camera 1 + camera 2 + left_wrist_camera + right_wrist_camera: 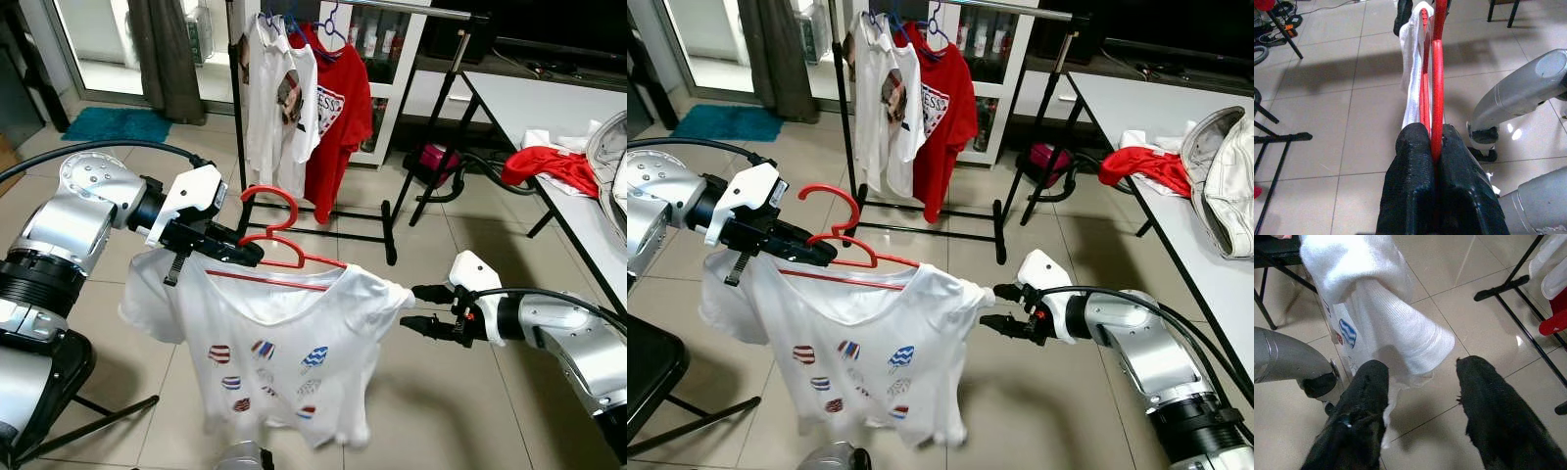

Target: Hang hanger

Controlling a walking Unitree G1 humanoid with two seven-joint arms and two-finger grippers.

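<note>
Left end effector (pixel 250 254) clenched on red hanger (pixel 279 235) — white shirt (pixel 269 357) draped on it, held mid-air. Right end effector (pixel 419 309) released, at the shirt's 3 o'clock sleeve. Rack (pixel 392 211) at 12 o'clock, well apart.

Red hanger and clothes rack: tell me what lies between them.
Bare tiled floor, seen in the left eye view, separates the red hanger, clamped in the left gripper, from the clothes rack.

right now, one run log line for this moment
step: hold hanger mid-air | left pincer: shut on red hanger | white t-shirt: on hanger | right pincer: open by sleeve | clothes rack: ahead
</note>
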